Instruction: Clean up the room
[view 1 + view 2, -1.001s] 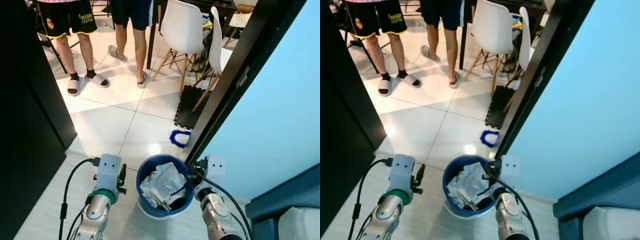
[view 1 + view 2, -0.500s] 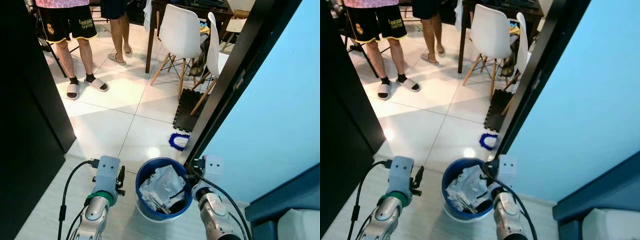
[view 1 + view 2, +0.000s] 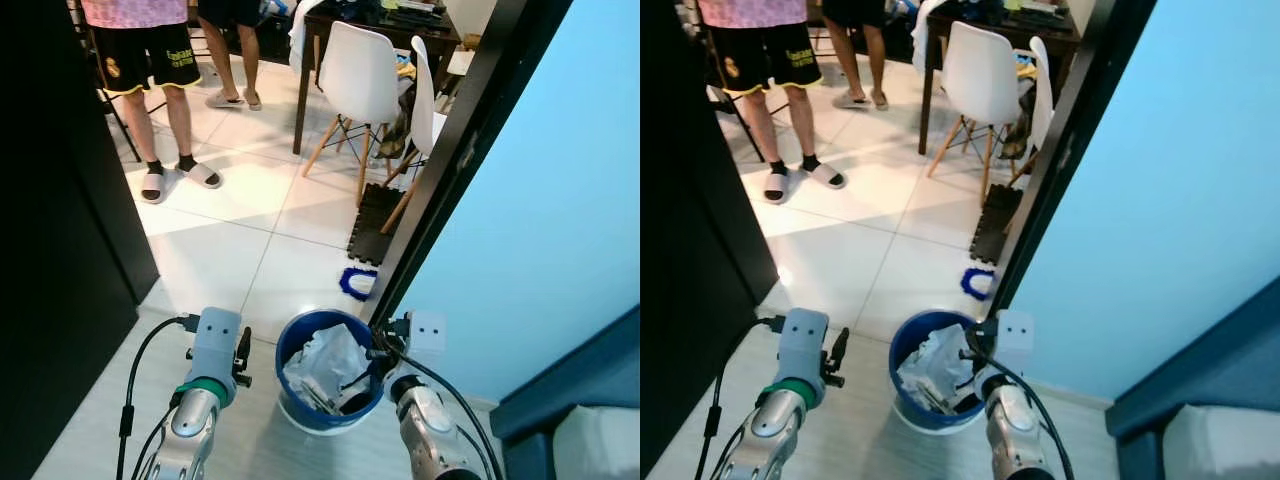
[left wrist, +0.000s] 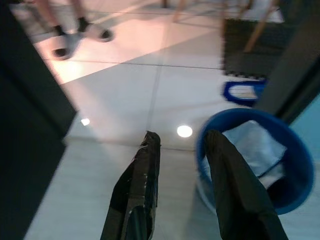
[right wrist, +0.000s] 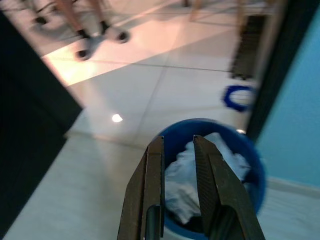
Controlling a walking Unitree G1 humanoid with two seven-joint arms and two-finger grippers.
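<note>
A dark door (image 3: pixel 60 200) stands along the left side, and past it, far across the white tiled floor (image 3: pixel 230 250), a person in black shorts and sandals (image 3: pixel 150 60) stands with a second person's legs (image 3: pixel 230 50) just beyond. Near the robot, the left hand (image 3: pixel 243 352) hangs low over the pale floor just left of the blue trash bin (image 3: pixel 330 415); in the left wrist view its two black fingers (image 4: pixel 140 190) stand a narrow gap apart with nothing between them, the bin's rim just beside one finger.

The bin sits on the floor in the doorway between the two arms, stuffed with crumpled white paper (image 3: pixel 325 360) and some darker scraps. Far behind it, two white chairs (image 3: pixel 355 65) with wooden legs stand at a dark dining counter (image 3: pixel 380 20), and a black foam mat (image 3: pixel 375 220) lies under them. A small blue-and-white thing (image 3: pixel 357 283) lies on the tiles by the dark door frame (image 3: pixel 460 160).

The right hand (image 3: pixel 378 352) is at the bin's right rim; in the right wrist view its fingers (image 5: pixel 155 180) sit narrowly apart, over the paper. I cannot tell whether they pinch anything. A light blue wall (image 3: pixel 560 200) fills the right.
</note>
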